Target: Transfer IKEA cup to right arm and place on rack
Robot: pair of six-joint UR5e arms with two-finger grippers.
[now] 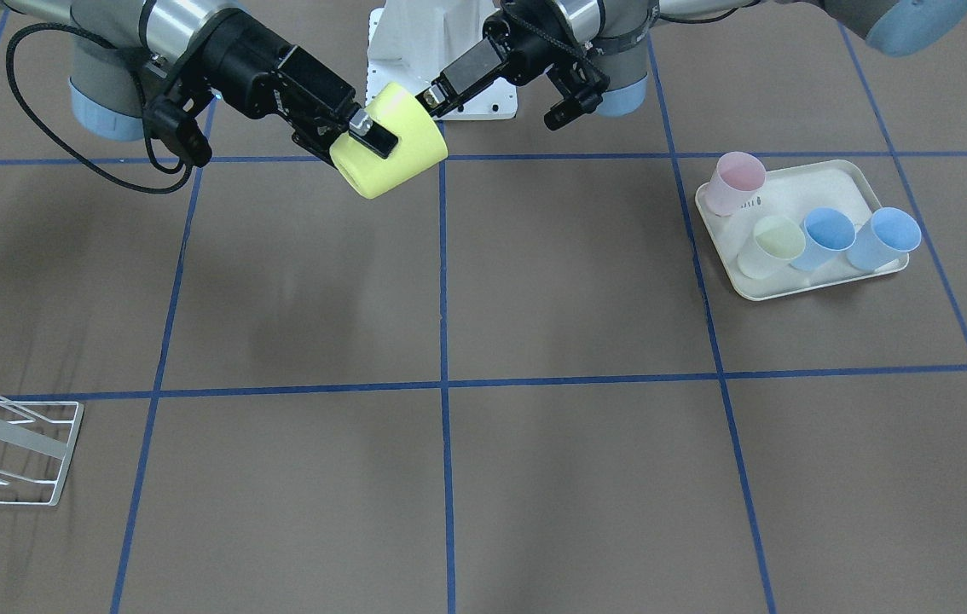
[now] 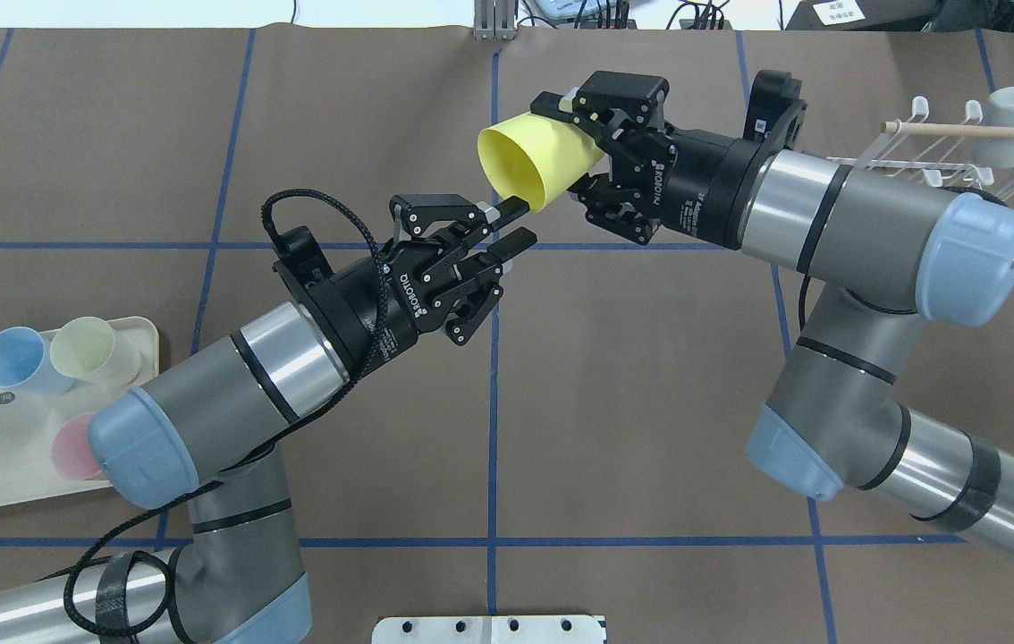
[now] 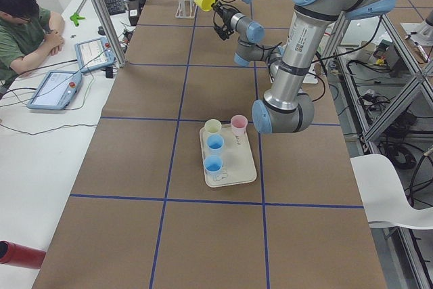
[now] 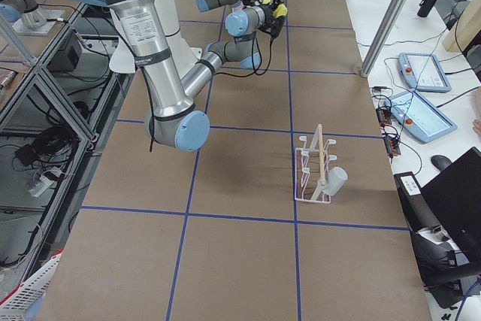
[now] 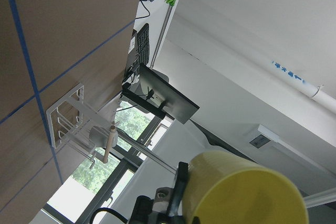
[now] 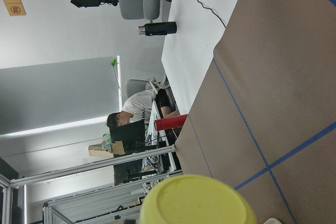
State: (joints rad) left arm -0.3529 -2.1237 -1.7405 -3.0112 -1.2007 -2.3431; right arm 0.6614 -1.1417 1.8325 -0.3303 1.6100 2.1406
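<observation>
The hand-over is in its last part, I judge. The cup [image 2: 532, 165] hangs in the air over the middle of the table, on its side, mouth toward the left gripper [image 2: 520, 222]. The right gripper [image 2: 586, 143] pinches it at the base end, 1 finger above and 1 below in the overhead view; in the front view a pad [image 1: 373, 136] lies flat on the yellow wall. The left gripper's 2 fingers [image 2: 518, 238] are spread; the upper one reaches the cup's lower lip, the other lies just outside it, and neither seems to squeeze (whether the upper tip touches the rim I cannot tell). So the weight looks to be on the right arm [image 2: 874, 215] alone.

The next move, as I read it: the left arm [image 2: 230, 385] should draw straight back, clear of the mouth, without hooking the rim. Then the right arm can carry the cup to the rack [image 2: 963, 131], which stands well apart at the table's right end with 1 grey cup [image 2: 1012, 112] on it, and turn the mouth over a free prong. The tray [image 1: 816, 183] with 4 cups plays no part.
</observation>
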